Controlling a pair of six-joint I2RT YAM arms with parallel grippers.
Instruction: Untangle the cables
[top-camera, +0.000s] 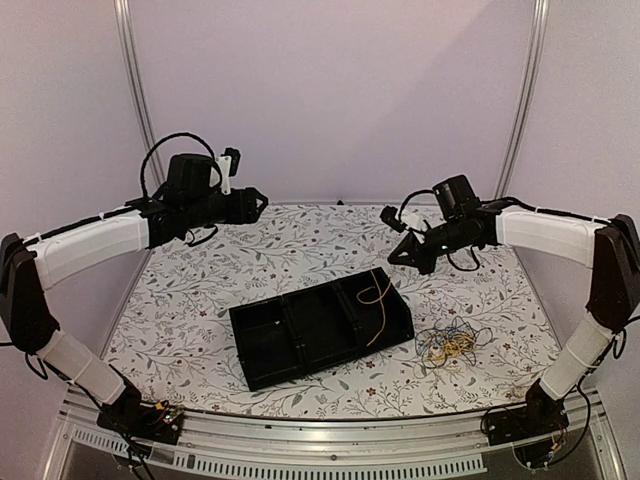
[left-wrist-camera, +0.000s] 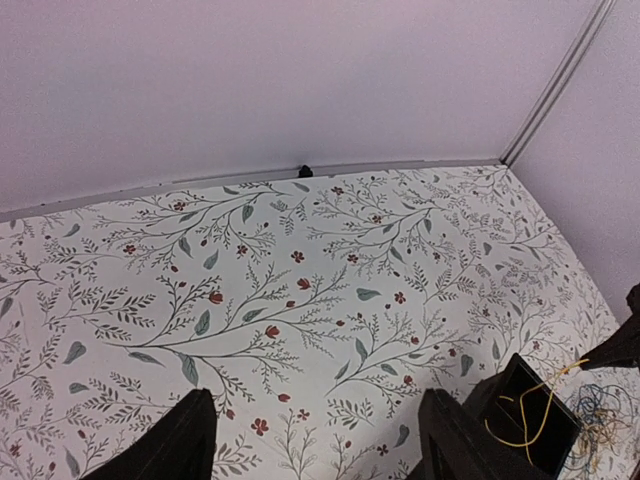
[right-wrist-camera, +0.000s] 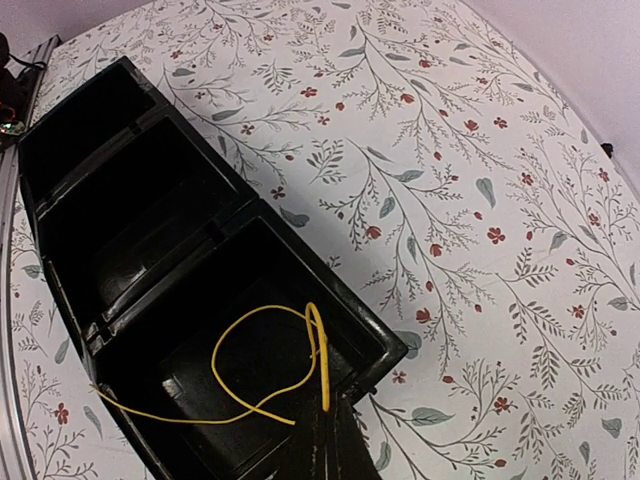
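1. My left gripper (top-camera: 259, 203) hangs high off the tray's (top-camera: 250, 362) far-left corner, jaws spread wide with only air between them. Open floral table (top-camera: 190, 300) runs from that side of the tray to the back wall.
2. My right gripper (top-camera: 395, 258) sits above the tray's far-right corner, jaws closed on a strand of the cable (top-camera: 378, 320). The yellow loop lies in the tray's right-hand compartment and one end trails over the near wall.
3. The tangle (top-camera: 447, 345) rests on the table just beside the tray's near-right corner. Open table lies between it and the right-hand table edge.
4. Its strands are too fine to count or trace, though blue and yellow show. My right fingers are cut off at the bottom of the right wrist view, and the tray's near side runs out of that view.
5. Only the top view takes in the whole tray and both arms. The left wrist view catches one tray corner, the cable and the tangle at its lower right. Both wrist views show the cable meeting my right fingertips.
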